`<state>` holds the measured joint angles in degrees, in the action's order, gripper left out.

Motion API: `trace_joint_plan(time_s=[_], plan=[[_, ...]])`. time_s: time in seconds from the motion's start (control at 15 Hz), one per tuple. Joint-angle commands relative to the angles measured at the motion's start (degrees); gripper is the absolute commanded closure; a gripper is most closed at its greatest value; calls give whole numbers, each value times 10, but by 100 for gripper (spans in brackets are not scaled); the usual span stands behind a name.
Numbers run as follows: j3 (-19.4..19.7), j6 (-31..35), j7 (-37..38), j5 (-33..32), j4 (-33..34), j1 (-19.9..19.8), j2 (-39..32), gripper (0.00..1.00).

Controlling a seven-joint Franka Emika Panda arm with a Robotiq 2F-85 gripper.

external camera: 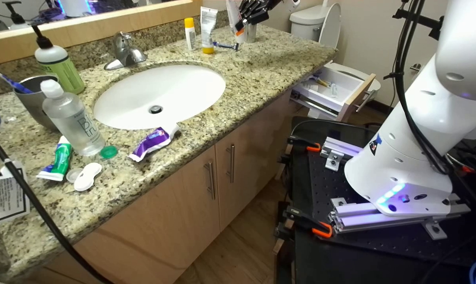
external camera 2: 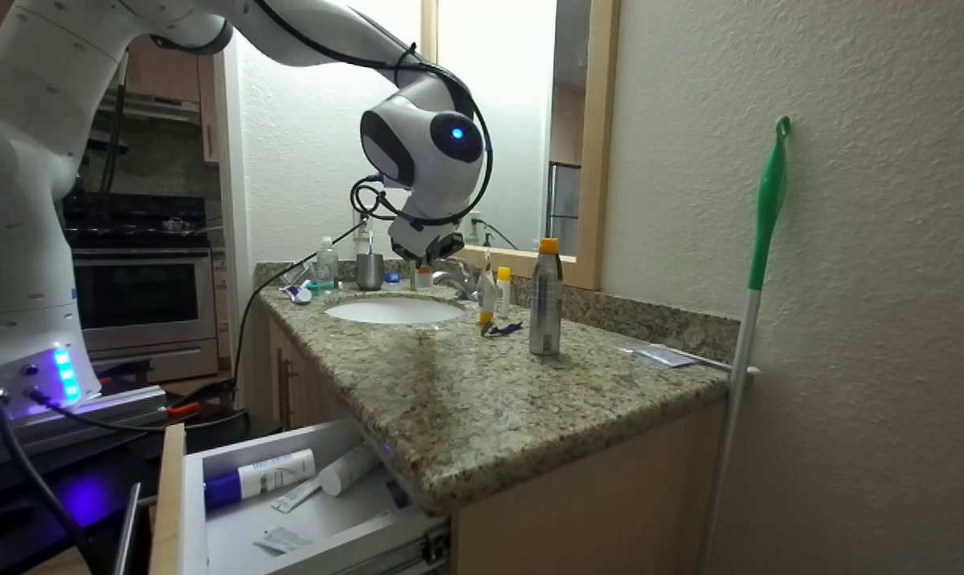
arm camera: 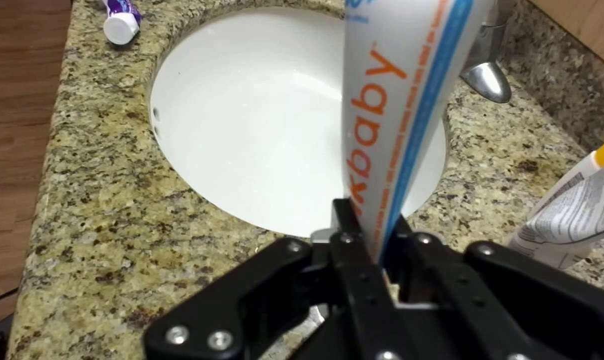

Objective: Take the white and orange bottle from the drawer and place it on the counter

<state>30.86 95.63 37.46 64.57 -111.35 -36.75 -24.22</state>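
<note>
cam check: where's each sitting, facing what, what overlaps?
Wrist view: behind the tool, looking down past it and the white and orange bottle to the sink; tool shows.
In an exterior view: high at the cup end of the counter, facing across the sink toward the toilet; base, some arm, tool show.
In an exterior view: at the open drawer end, facing along the counter, oven beyond; base, arm, tool show.
Both exterior views share counter, sink, drawer, arm, tool.

In an exterior view, around one sink (external camera: 159,92): one faucet (external camera: 129,54) at eleven o'clock, one toilet (external camera: 307,26), at two, one drawer (external camera: 345,81) at three (two cabinet handles (external camera: 211,179) at five), one cup (external camera: 32,101) at nine
</note>
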Motion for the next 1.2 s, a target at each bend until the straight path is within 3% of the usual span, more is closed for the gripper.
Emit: trace_joint_plan(time_s=[0.0, 0.2, 0.4, 0.8, 0.93, 1.0, 1.13], plan=[[-10, 9, -9, 1, -1, -6, 0, 96], [-28, -38, 73, 33, 18, -16, -33, 96], [-40, -20, 113, 72, 17, -10, -43, 96], [-46, 76, 103, 167, 24, -14, -88, 96], [-46, 72, 109, 148, 14, -11, -81, 96], [-46, 75, 109, 148, 14, -11, -84, 84], [-46, 75, 109, 148, 14, -11, -86, 84]])
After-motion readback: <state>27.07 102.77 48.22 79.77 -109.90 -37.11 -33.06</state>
